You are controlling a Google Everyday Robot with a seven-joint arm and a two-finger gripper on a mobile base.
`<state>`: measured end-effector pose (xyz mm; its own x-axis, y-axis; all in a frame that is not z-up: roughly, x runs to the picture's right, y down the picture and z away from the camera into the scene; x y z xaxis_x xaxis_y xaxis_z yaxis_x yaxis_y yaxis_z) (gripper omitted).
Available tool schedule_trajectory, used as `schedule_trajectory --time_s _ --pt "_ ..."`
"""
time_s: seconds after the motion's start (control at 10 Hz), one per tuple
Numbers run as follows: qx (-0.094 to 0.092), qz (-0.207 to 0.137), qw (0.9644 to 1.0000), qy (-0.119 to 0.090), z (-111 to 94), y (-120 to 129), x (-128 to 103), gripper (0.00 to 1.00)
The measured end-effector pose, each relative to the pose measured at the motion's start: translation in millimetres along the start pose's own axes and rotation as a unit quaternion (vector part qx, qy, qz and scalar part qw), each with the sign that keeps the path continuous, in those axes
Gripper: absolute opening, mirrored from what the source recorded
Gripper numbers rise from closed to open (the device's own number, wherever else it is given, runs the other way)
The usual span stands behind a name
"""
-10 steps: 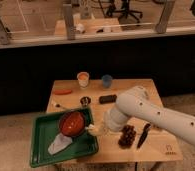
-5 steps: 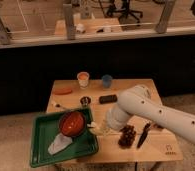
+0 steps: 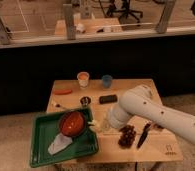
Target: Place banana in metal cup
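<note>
Gripper [image 3: 102, 125] centre frame, beside green tray [image 3: 43, 131] right rim, closed, apparently on banana [image 3: 93, 123]; metal cup [image 3: 84, 101] just above, apart. Light, soft, bruisable, smooth-skinned; take at mid-body, gently; longer than cup, likely leans

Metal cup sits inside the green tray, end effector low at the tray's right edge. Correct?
No. In the camera view the metal cup stands on the table just beyond the green tray, not inside it. The end effector is at the tray's right edge, but raised, not low.
</note>
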<state>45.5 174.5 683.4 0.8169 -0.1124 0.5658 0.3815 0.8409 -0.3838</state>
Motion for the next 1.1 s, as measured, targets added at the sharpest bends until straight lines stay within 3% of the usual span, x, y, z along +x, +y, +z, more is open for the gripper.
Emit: schedule_trajectory --time_s 0.2,0.3,0.5,0.7,0.9,1.1 --pt "0.05 0.019 0.9985 -0.01 -10 -28 16 0.07" --pt "0.082 0.031 0.9959 -0.021 -23 -42 26 0.07" --pt "0.127 0.043 0.9899 -0.046 -41 -57 31 0.07" --pt "0.149 0.045 0.9858 -0.064 -43 -71 32 0.07" --pt "0.155 0.034 0.9832 -0.09 -38 -89 21 0.07" --pt "0.155 0.036 0.9831 -0.089 -39 -88 23 0.07"
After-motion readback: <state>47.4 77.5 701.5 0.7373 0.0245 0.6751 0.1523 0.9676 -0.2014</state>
